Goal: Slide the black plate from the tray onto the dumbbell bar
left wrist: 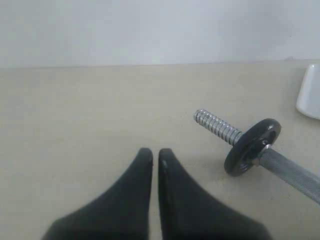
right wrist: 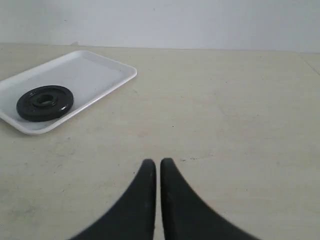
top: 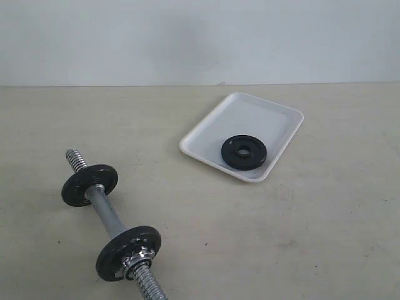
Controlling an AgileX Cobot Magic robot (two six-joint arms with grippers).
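The dumbbell bar (top: 106, 215) runs out of the exterior view at its threaded end farthest from the tray (top: 250, 119), so that tip is unseen. The silver nut (top: 139, 253) on that end is large enough for its outline to be read. The left wrist view cuts the bar's knurled shaft at the frame edge and shows only one corner of the tray. The left end effector (left wrist: 155, 151) and right end effector (right wrist: 158, 161) look soft-focused, and the roots of their fingers are cut off. The right wrist view clips the tray corner near the black plate (right wrist: 45, 102).
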